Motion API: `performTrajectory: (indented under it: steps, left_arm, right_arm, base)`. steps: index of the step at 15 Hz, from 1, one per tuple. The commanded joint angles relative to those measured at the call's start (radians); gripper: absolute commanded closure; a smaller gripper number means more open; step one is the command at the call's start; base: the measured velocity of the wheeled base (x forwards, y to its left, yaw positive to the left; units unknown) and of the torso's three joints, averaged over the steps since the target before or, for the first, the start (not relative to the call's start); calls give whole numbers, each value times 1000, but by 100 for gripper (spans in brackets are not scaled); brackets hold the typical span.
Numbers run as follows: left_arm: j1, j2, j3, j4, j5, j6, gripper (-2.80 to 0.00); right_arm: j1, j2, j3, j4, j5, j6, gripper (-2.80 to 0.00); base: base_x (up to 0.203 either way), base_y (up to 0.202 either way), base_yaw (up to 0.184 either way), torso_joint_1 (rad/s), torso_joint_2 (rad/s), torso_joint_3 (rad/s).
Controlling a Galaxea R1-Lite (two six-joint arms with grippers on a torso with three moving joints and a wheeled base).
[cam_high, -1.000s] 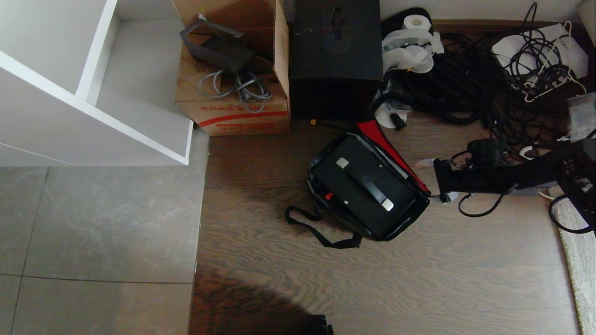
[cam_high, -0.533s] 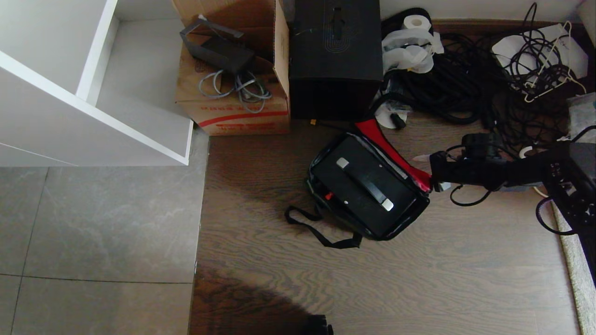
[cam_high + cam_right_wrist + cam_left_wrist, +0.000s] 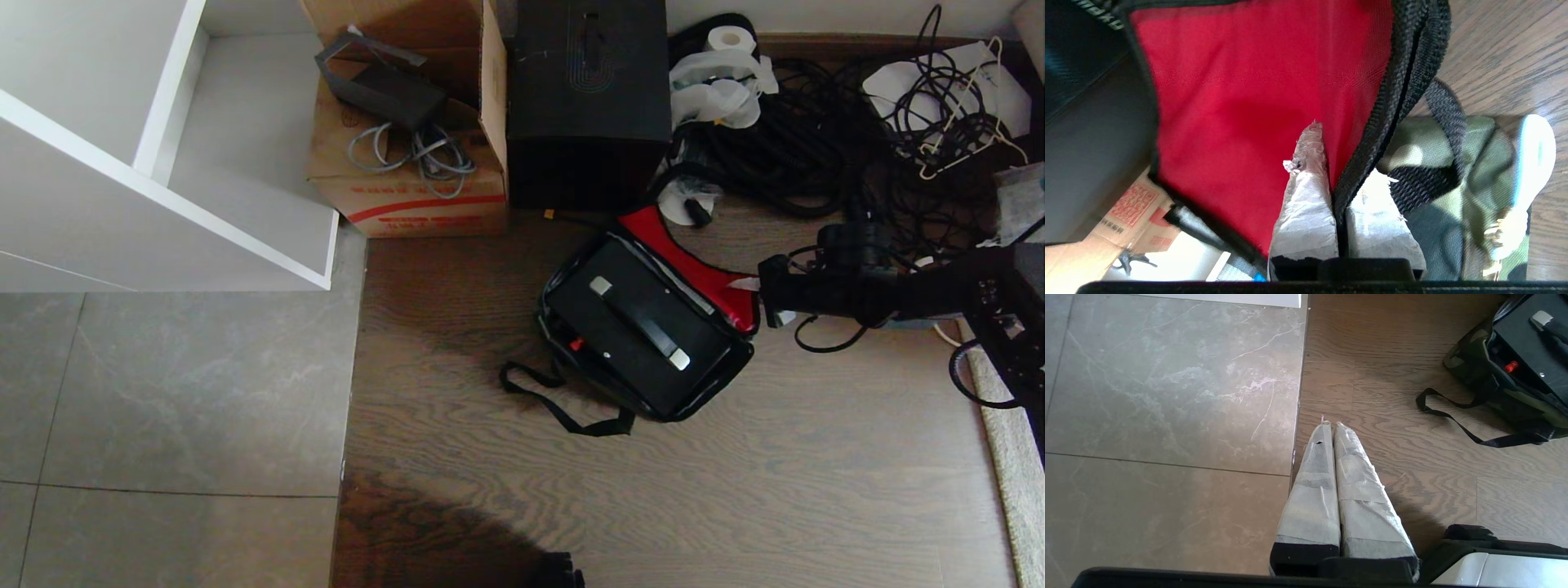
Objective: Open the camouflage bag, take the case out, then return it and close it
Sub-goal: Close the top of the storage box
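Note:
The camouflage bag (image 3: 739,363) lies open on the wooden floor, its strap (image 3: 563,412) trailing toward me. The black case (image 3: 620,347) sits inside it with its bar handle (image 3: 639,321) facing up. The bag's red-lined flap (image 3: 694,273) stands up along the far right side. My right gripper (image 3: 759,300) reaches in from the right and is shut on the flap's black edging (image 3: 1372,134), one finger on the red lining (image 3: 1257,102) and the other on the camouflage outside (image 3: 1478,163). My left gripper (image 3: 1331,424) hangs shut and empty over the floor, well clear of the bag (image 3: 1478,371).
A tall black box (image 3: 588,98) and a brown carton (image 3: 408,188) stand just behind the bag. A tangle of black cables (image 3: 816,147) covers the floor at the back right. A white shelf unit (image 3: 163,163) is at the left, a rug edge (image 3: 1012,457) at the right.
My right gripper has gone from open to shut on the flap's edge and shifted slightly away from me. The flap is pulled up and shows more red lining.

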Motion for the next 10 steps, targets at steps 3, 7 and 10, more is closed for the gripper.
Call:
performTrajectory:
  steps: [3, 7, 10]
  left_arm:
    - [0, 0, 9, -1, 0, 1, 0]
    - [0, 0, 9, -1, 0, 1, 0]
    - [0, 0, 9, -1, 0, -1, 0]
  right_arm:
    - [1, -108, 167, 4, 14, -218, 0]
    - [8, -178, 264, 2, 21, -394, 0]
    - [35, -223, 318, -43, 43, -402, 0]
  base:
    - [0, 0, 0, 0, 0, 0]
    - [0, 0, 0, 0, 0, 0]
    - [0, 0, 0, 0, 0, 0]
